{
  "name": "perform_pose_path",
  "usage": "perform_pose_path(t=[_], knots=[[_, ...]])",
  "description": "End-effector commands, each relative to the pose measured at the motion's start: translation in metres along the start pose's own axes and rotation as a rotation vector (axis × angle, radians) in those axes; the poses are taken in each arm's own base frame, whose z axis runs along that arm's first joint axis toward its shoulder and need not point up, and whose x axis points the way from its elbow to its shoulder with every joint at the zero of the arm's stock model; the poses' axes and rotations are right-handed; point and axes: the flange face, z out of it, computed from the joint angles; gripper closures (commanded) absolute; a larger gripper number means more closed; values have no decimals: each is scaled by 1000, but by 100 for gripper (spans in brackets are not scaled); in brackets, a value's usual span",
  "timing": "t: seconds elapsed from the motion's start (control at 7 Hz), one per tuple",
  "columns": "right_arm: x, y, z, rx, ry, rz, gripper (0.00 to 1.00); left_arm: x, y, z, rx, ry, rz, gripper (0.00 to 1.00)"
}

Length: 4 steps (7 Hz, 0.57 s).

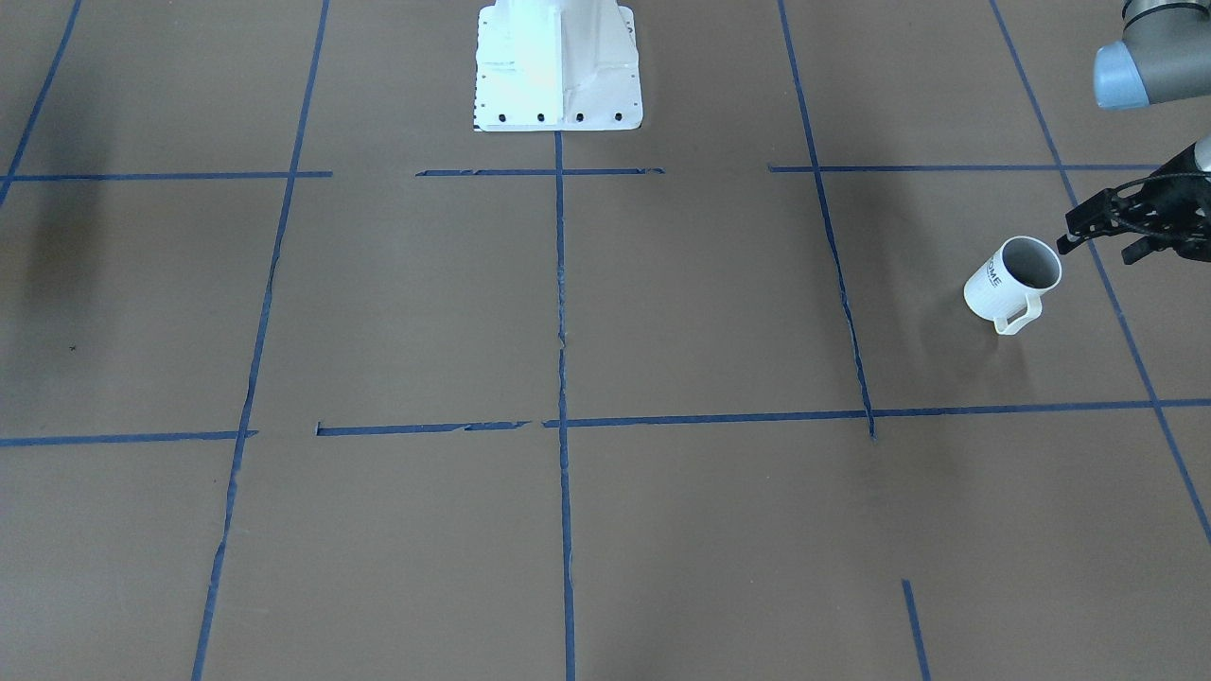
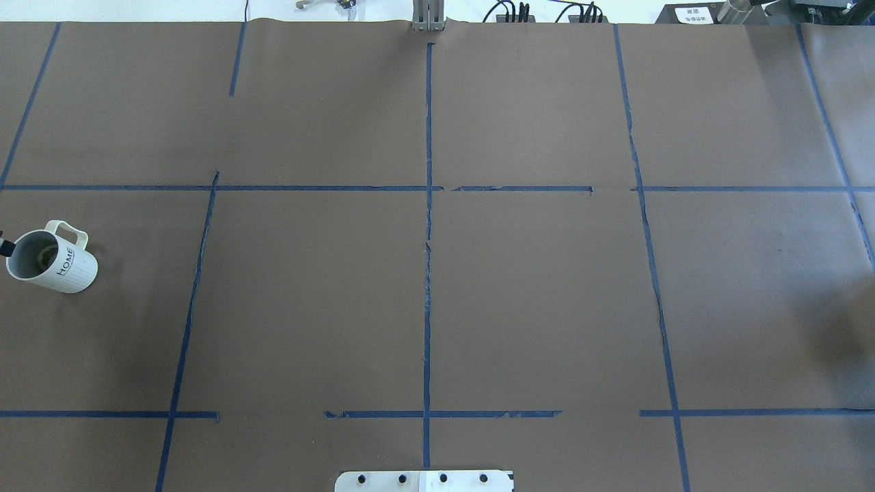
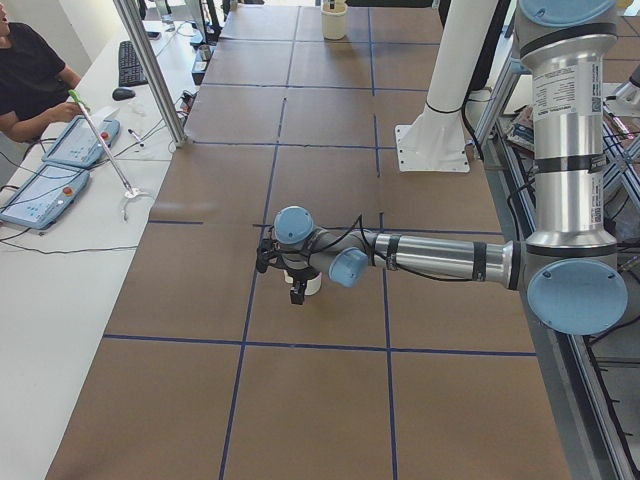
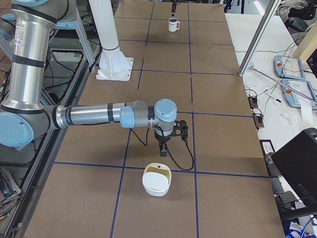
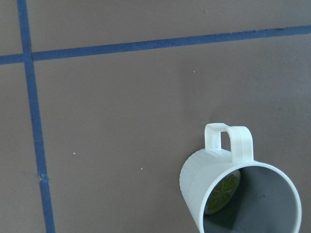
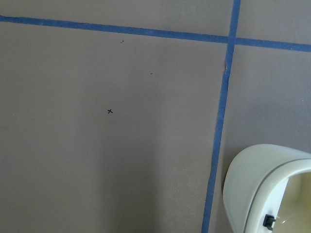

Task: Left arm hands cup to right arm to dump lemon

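Note:
The cup (image 1: 1008, 284) stands upright on the brown table near its left end, handle toward the operators' side; it also shows in the overhead view as the cup (image 2: 58, 263). The lemon (image 5: 221, 194) lies inside the cup (image 5: 238, 194), slice face showing. My left gripper (image 1: 1097, 248) hovers just beside and above the cup's rim, open, touching nothing. The right gripper (image 4: 165, 148) hangs over the table's other end; it is open.
A cream bin (image 4: 157, 180) sits on the table just under the right gripper, and its rim (image 6: 262, 165) shows in the right wrist view. The white robot pedestal (image 1: 558, 66) stands at the table's back edge. A person (image 3: 25, 75) sits at a side table.

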Motion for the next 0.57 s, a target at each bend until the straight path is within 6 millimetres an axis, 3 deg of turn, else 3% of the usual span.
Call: perform_pose_path(t=[0.0,0.14,0.29,0.43], knots=[[-2,-1,3,-6,-1,-1,0,11,-3,27,-40,-7,15,4],[-2,-1,3,-6,-2,-1,0,14,-3,39,-63,-8,24,42],[-3,-1,4,-9,-2,-2,0,11,-6,44,-70,-10,17,65],[-7,-3,5,-12,-3,-11,0,14,-6,43,-68,-8,12,96]])
